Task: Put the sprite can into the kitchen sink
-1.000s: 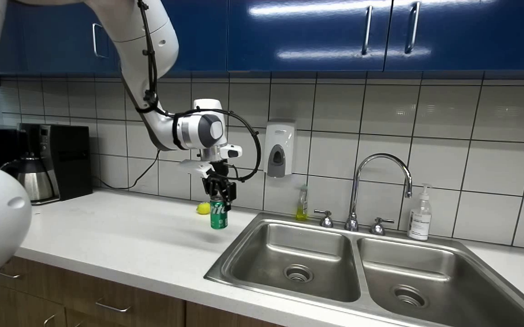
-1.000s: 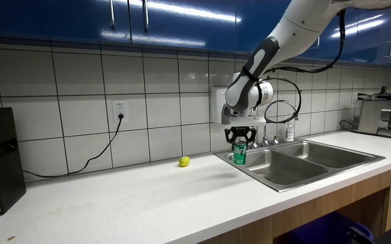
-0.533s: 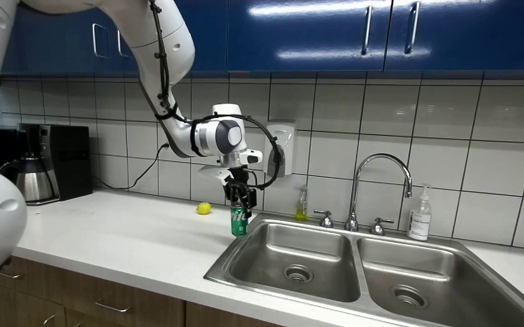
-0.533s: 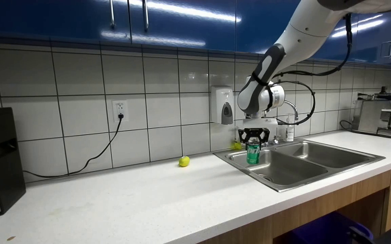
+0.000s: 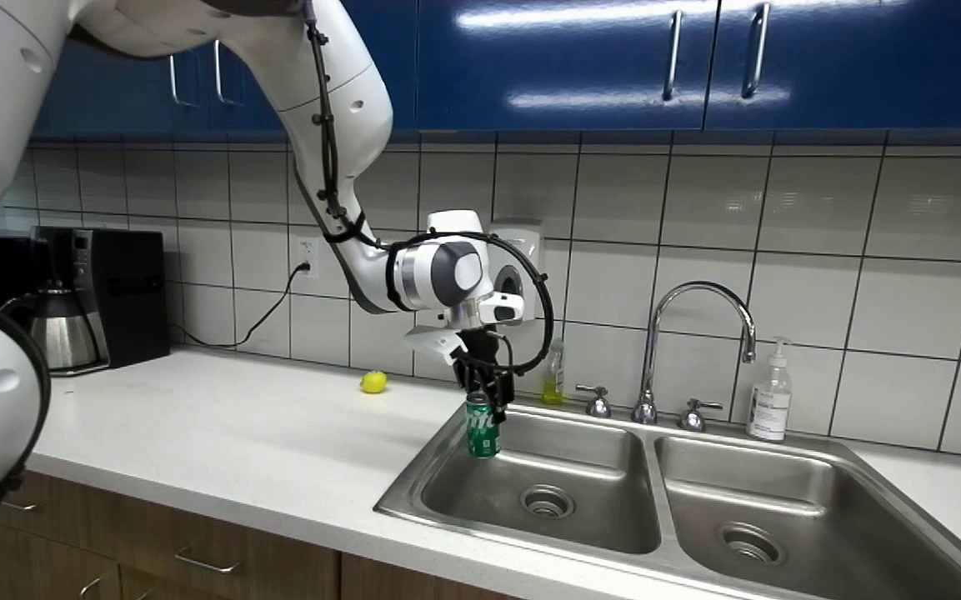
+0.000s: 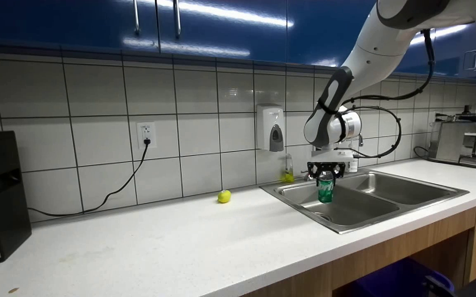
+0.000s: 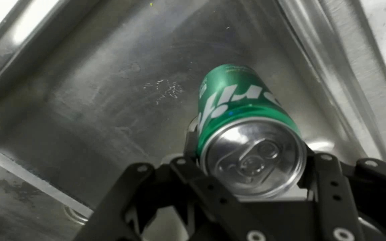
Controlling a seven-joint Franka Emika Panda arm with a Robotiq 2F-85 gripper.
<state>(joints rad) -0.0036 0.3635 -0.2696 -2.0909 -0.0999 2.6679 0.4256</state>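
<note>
The green sprite can [image 5: 482,433] with its silvery top hangs upright in my gripper [image 5: 487,400], over the back left part of the left basin. It also shows in an exterior view [image 6: 325,191]. In the wrist view the gripper [image 7: 249,147] has one finger on each side of the can [image 7: 239,97], near its lid, and is shut on it. The steel basin floor [image 7: 122,100] shows beneath, apart from the can. The kitchen sink [image 5: 401,497] has two basins, with a chrome faucet [image 5: 649,367] at the back. The sink rim [image 6: 345,227] shows in both exterior views.
A yellow round object [image 5: 373,382] lies on the white counter [image 5: 238,433] left of the sink. A yellow soap bottle [image 5: 553,383] and a pump bottle [image 5: 770,407] stand behind the sink. A wall dispenser [image 6: 270,128] hangs close behind the arm. A black coffee maker [image 5: 134,296] stands far left.
The gripper has carried the can from above the counter to over the left basin, moving right in both exterior views and somewhat lower. The grip has stayed shut on the can.
</note>
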